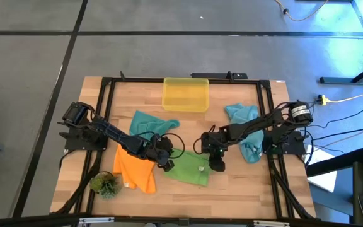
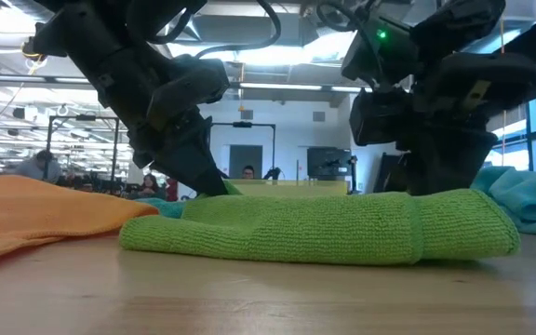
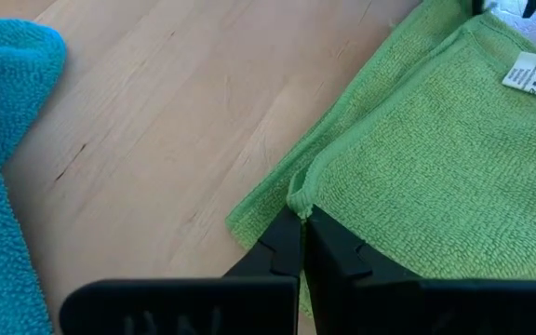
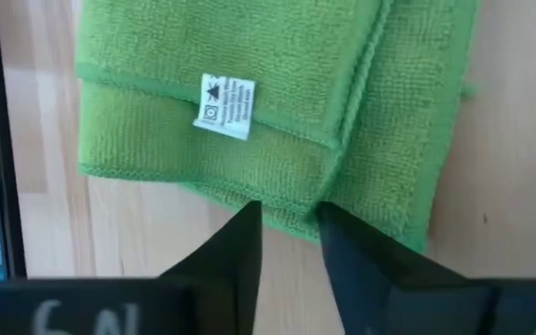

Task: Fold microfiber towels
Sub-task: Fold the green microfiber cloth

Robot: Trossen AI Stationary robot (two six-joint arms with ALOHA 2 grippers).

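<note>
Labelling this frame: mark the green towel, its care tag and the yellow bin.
green towel [image 1: 184, 169], high view, middle of the cloth.
care tag [image 4: 225, 105], right wrist view, tag's centre.
yellow bin [image 1: 186, 84], high view, far rim.

white care tag [image 4: 226, 106] on green towel [image 4: 277, 56], print unreadable

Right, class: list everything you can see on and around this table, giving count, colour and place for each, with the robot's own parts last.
green towel: one, green, folded, front centre of table, white tag on top.
orange towel: one, orange, left of the green one.
teal towels: two, teal-blue; one behind the orange towel, one at the right side.
bin: one, translucent yellow, back centre.
plant tuft: one, green, front left corner.
table: one, light wood.
left pincer: dark, shut on the green towel's left edge.
right pincer: dark, fingers apart at the green towel's right edge.
</note>
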